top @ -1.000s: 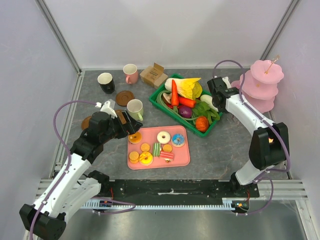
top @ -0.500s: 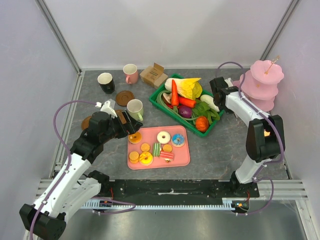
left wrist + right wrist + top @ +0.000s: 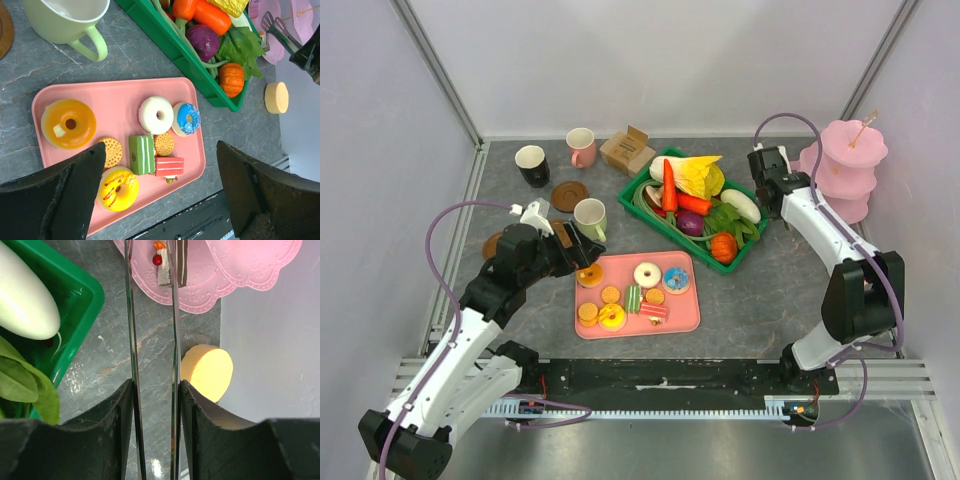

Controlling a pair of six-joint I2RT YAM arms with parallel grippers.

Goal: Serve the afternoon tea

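My left gripper [image 3: 575, 250] [image 3: 160, 195] is open and empty, above the pink tray [image 3: 690, 318] [image 3: 115, 87]. On the tray lie iced donuts [image 3: 68, 123], round biscuits [image 3: 164, 144] and striped cake slices [image 3: 141, 154]. My right gripper [image 3: 788, 183] [image 3: 154, 390] is shut on metal tongs [image 3: 131, 315]. The tong tips are at a dark striped cake slice [image 3: 169, 267] over the lowest tier of the pink stand [image 3: 850, 165] [image 3: 210, 275]. I cannot tell whether the slice rests on the tier. The black mug [image 3: 532, 165], pink mug [image 3: 582, 147] and pale-green mug [image 3: 590, 218] stand at the back left by brown coasters [image 3: 570, 195].
A green crate [image 3: 642, 200] [image 3: 82, 295] of toy vegetables stands between the tray and the stand. A small cardboard box [image 3: 627, 150] sits behind it. A round yellow piece [image 3: 207, 371] lies on the table by the right wall.
My right arm has moved only a little. My left arm has not moved.
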